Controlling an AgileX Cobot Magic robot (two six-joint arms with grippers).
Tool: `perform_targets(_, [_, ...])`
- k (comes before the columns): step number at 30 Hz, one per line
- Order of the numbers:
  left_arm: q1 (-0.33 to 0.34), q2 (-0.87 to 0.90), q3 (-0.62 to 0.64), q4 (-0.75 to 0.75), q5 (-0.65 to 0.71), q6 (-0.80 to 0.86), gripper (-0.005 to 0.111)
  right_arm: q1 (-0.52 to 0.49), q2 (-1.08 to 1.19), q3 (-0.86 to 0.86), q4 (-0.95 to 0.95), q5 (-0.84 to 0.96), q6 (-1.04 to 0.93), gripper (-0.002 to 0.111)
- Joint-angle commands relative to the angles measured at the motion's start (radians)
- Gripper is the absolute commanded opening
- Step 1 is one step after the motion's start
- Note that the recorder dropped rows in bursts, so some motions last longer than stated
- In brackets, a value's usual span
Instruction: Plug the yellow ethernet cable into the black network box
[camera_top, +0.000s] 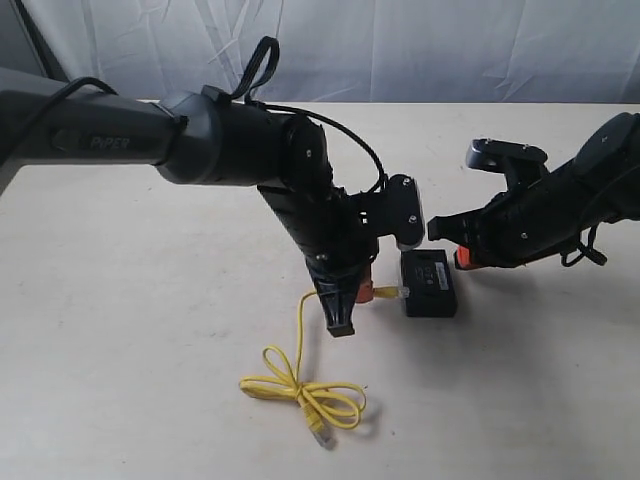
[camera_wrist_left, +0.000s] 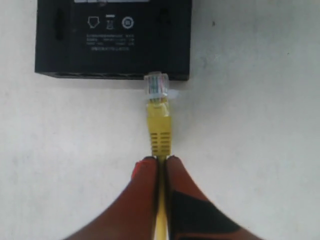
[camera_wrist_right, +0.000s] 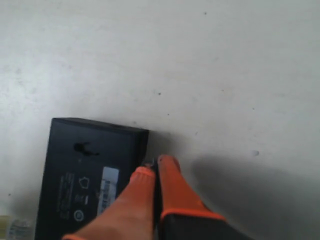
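The black network box (camera_top: 430, 283) lies flat on the table, label up. My left gripper (camera_wrist_left: 160, 161) is shut on the yellow ethernet cable (camera_wrist_left: 159, 127) just behind its yellow boot. The clear plug (camera_wrist_left: 156, 85) points at the box (camera_wrist_left: 112, 37), with its tip at the lower edge of the port side and most of the plug still outside. The rest of the cable lies in loose loops (camera_top: 305, 392) near the front, ending in a second plug. My right gripper (camera_wrist_right: 156, 167) is shut, its fingertips against the opposite edge of the box (camera_wrist_right: 90, 175), with nothing seen between them.
A pale tabletop (camera_top: 120, 330) runs under everything, with a white cloth backdrop (camera_top: 420, 45) behind it. The left arm (camera_top: 230, 140) reaches across the middle, its wrist camera (camera_top: 405, 210) hanging just above the box.
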Motion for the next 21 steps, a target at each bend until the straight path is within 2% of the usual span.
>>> perform_targets(1, [-0.002,-0.011,-0.001,-0.04,0.024,0.006,0.0,-0.001,-0.003,0.001,0.004,-0.003,-0.009,0.0])
perform_targets(6, [-0.002,-0.011,-0.001,-0.004,0.029,0.0,0.0,-0.001,-0.003,0.001,-0.001,-0.003,-0.009,0.0])
perform_targets(10, [0.0,-0.017,-0.001,0.156,0.032,-0.165,0.0,-0.003,-0.019,0.001,-0.003,0.001,-0.009,0.0])
perform_targets(16, [0.0,-0.025,-0.001,0.147,-0.029,-0.165,0.0,-0.003,-0.068,0.001,-0.086,0.051,0.026,0.0])
perform_targets(21, [0.0,-0.017,-0.001,0.137,-0.086,-0.161,0.0,-0.003,-0.043,0.001,-0.085,0.047,0.026,0.0])
